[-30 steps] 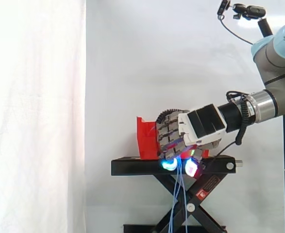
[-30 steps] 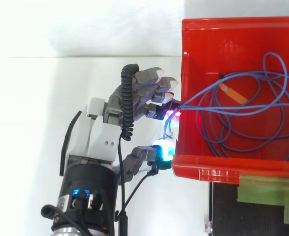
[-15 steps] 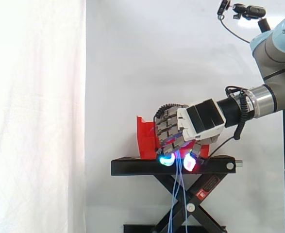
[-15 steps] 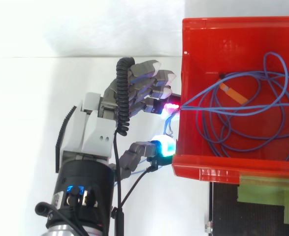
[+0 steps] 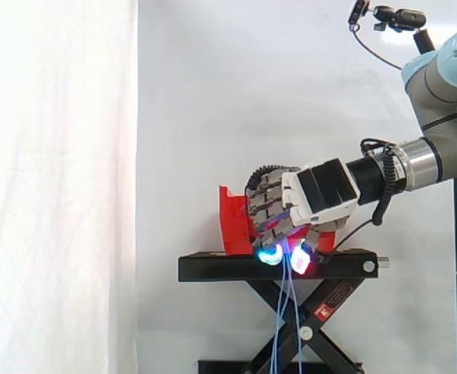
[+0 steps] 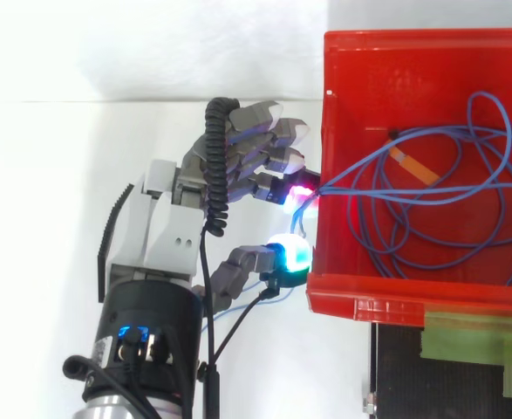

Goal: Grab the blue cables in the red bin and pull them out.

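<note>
Straddling the cables [image 6: 430, 196] just outside the left wall of the bin [image 6: 360, 301], the curled hand [image 6: 164, 236] sits left of the coils, which run rightward from the hand over the rim into the bin, so the pull should go leftward.

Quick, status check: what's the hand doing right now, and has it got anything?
Hand: not yet closed, thumb and finger on either side of the blue cables just outside the red bin; the cables hang down below it.
</note>
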Motion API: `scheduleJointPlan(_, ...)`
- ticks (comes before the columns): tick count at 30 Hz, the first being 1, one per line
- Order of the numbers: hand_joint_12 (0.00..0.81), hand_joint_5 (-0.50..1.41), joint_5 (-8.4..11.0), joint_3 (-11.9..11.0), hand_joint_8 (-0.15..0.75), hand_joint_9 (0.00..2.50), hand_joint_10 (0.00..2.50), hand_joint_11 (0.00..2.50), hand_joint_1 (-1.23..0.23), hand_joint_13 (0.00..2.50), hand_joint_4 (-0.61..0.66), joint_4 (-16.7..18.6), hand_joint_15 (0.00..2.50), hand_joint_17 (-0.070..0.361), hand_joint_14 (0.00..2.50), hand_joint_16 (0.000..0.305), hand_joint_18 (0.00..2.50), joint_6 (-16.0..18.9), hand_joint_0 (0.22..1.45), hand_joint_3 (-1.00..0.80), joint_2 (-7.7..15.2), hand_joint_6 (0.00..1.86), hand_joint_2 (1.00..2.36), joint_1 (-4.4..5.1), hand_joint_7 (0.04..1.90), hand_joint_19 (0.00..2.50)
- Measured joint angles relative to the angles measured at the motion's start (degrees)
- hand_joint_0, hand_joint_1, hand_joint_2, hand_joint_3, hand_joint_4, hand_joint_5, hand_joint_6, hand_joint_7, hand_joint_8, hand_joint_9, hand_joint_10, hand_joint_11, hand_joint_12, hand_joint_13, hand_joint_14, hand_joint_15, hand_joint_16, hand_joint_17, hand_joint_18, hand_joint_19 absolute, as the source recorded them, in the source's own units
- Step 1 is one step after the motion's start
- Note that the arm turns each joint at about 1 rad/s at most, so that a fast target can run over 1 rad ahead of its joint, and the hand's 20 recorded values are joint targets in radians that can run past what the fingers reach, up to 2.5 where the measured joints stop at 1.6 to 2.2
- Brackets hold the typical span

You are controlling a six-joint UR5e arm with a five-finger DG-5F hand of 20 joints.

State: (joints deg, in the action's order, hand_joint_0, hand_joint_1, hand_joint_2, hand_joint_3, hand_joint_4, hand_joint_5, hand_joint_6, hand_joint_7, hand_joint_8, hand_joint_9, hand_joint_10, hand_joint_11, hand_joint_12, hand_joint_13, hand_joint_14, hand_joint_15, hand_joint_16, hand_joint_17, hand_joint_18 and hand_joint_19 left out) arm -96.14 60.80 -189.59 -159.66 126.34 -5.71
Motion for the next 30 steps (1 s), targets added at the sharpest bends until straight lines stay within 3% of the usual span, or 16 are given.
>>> scheduleJointPlan(11,0.377,0.73,-0.01,0.0,0.277,0.84,0.02,0.90,-0.90,0.73,0.10,0.0,0.54,0.118,0.02,0.052,0.52,0.0,0.78,-1.00,0.0,0.49,1.00,0.00,0.66,0.48)
scheduleJointPlan(30,0.374,0.73,0.14,0.0,0.275,0.88,0.02,0.94,-0.88,0.76,0.10,-0.7,0.55,0.115,0.02,0.051,0.55,0.0,0.80,-1.00,0.0,0.75,1.00,0.62,0.61,0.48)
